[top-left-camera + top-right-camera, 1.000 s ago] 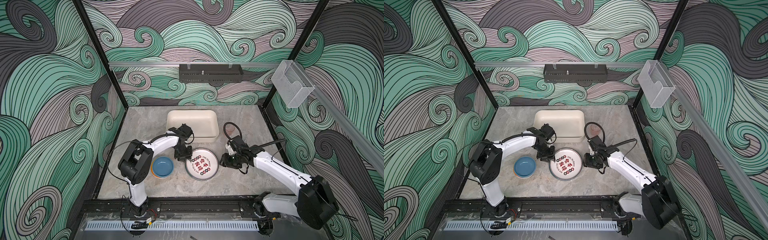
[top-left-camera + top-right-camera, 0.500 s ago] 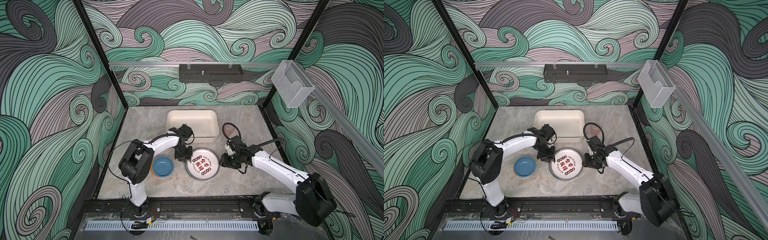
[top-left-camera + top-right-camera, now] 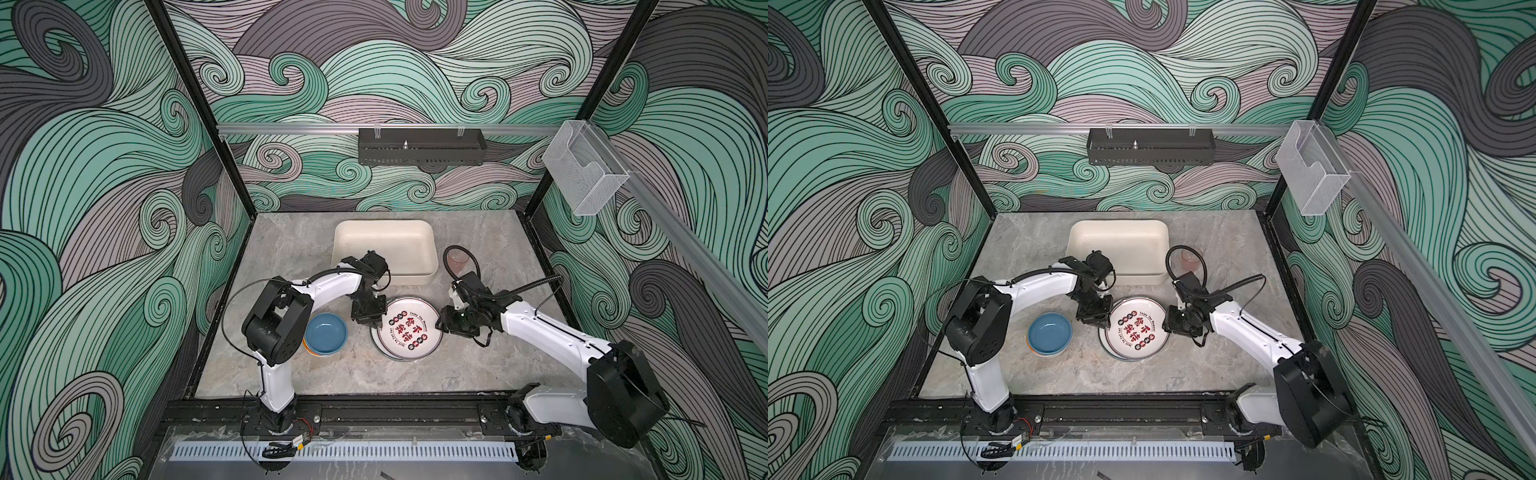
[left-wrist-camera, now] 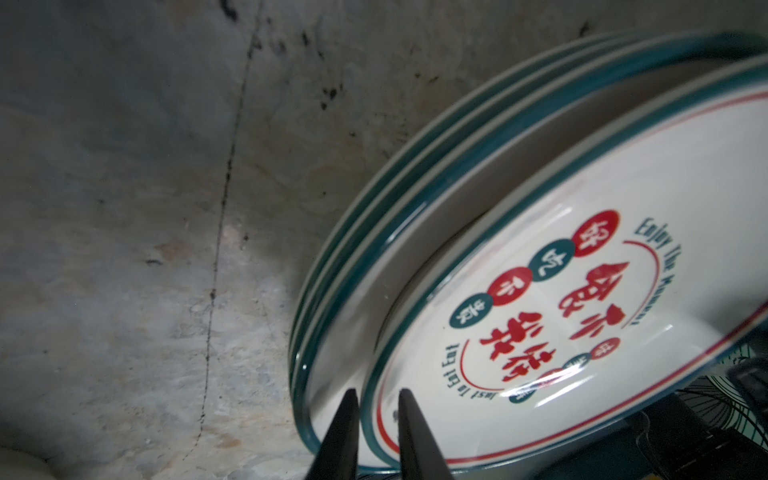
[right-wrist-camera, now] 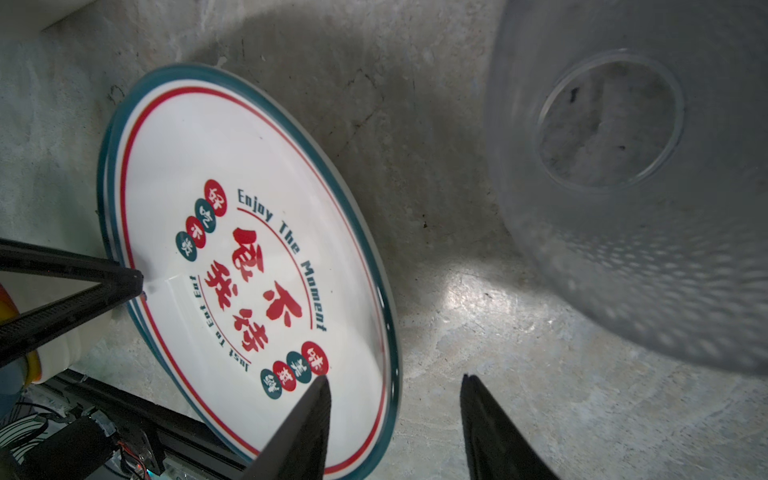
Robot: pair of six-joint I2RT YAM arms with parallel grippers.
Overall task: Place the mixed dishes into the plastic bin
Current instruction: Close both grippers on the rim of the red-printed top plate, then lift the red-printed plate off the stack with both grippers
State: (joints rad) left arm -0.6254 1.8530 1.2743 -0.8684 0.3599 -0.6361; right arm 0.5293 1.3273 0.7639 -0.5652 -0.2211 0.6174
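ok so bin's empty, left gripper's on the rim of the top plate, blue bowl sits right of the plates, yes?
Not quite: the blue bowl sits left of the plates, as both top views show. The bin is empty, and the left gripper is on the rim of the top plate.

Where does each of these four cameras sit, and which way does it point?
Both top views: high at the front, looking down on the table, plastic bin, whole left arm and right arm.
Left wrist: on the left arm, looking along the left pincer at the rim of the top plate; only fingertips show.
Right wrist: on the right arm, facing that plate and a clear cup; tips of the right pincer and the left pincer's fingers show.
Shared: all four show the top plate.
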